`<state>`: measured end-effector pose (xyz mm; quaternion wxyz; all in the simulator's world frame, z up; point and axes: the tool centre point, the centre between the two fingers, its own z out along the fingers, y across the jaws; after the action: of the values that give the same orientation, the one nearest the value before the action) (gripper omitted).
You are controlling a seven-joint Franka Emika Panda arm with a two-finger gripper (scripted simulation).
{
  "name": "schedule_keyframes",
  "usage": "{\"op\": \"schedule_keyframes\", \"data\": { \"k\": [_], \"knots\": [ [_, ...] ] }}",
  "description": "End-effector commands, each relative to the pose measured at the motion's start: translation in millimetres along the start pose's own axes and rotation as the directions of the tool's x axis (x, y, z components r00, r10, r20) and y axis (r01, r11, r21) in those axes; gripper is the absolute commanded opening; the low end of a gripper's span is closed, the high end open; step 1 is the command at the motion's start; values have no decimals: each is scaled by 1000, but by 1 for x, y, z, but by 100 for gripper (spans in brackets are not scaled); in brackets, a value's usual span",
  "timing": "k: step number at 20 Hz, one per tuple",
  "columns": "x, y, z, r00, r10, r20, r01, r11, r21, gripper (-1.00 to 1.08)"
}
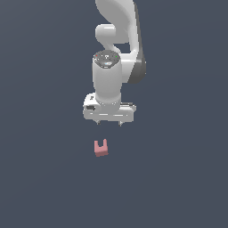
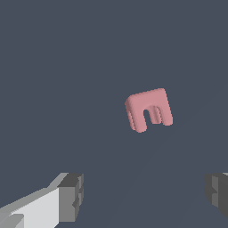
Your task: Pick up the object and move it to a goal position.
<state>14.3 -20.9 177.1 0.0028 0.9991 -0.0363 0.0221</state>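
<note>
**Spread gripper above the pink block, nothing held**

While the dark grey-blue ground (image 1: 40,178) fills both views without a mark on it, the white Franka arm (image 1: 116,40) comes down from the top of the exterior view, its rounded links stacked over a broad wrist body. Below that body sits the white gripper (image 1: 109,124), of which only two short fingertips show in the exterior view, standing well apart from each other. In the wrist view the two grey finger pads (image 2: 71,197) lie at opposite edges of the picture with bare ground between them, so the jaws are spread wide and grip nothing. Neither finger touches anything.

Smallest of all is the pink-red U-shaped block (image 1: 101,148), which in the exterior view lies below the fingertips, clearly apart from them and a little toward the exterior view's left of the gripper's middle. Its notch (image 2: 152,116) shows plainly in the wrist view, cut into one side between two short prongs. How high the gripper stands over the block cannot be told.
</note>
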Motion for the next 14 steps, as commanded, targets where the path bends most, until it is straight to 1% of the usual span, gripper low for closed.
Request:
{"op": "schedule_keyframes", "data": {
  "k": [1,9,14],
  "knots": [
    [0,0,0,1000,0,0,0,1000,0,100],
    [3,-10,-14,1000,5,-6,-5,1000,5,100],
    [4,-10,-14,1000,5,-6,-5,1000,5,100]
  ]
}}
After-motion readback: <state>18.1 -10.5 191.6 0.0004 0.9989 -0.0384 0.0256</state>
